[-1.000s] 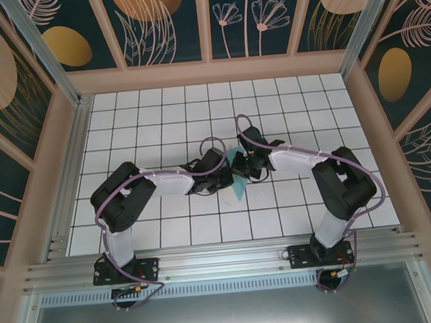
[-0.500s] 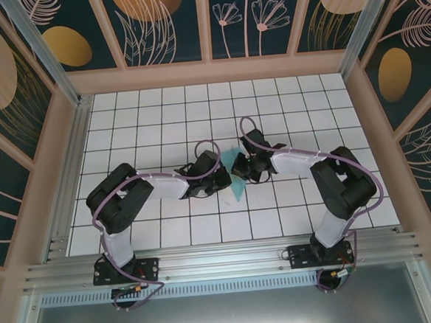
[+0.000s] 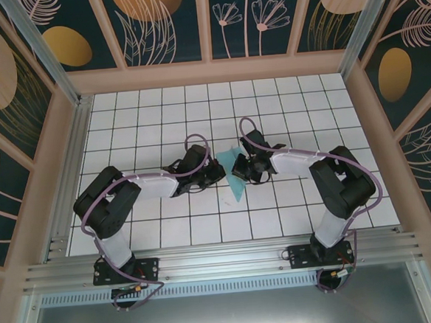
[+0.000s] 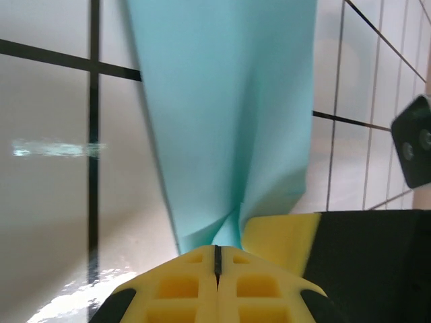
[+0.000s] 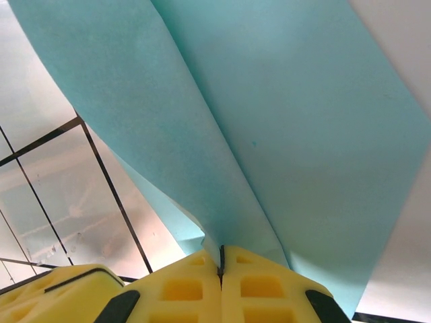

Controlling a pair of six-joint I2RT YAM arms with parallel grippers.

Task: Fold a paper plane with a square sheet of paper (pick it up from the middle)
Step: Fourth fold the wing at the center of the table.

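Teal paper is getting pinched from the right side here. The left gripper (image 4: 217, 261) is pressing its yellow fingers (image 4: 182, 286) flat together with no paper between them, moving clear of the plane (image 4: 222, 101). The right gripper (image 5: 221, 262) is pinching the paper, with the folded layers fanning out from its closed seam. The plane is sitting mid-table on the white grid (image 3: 285, 105), between the two wrists, its point aiming toward the arm bases. My guess is they've been shaping or tightening the centre crease. If so, the right arm should be holding still and keeping the paper only lightly taut, since a thin sheet like this is probably going to tear or slip if it pulls hard. From overhead you're getting the whole dart outline (image 3: 232, 182) and how close the arms are sitting, but I can't tell there how the fingers stand. The wrist cams are settling that, and they're also showing the layers bowing open near the pinch.
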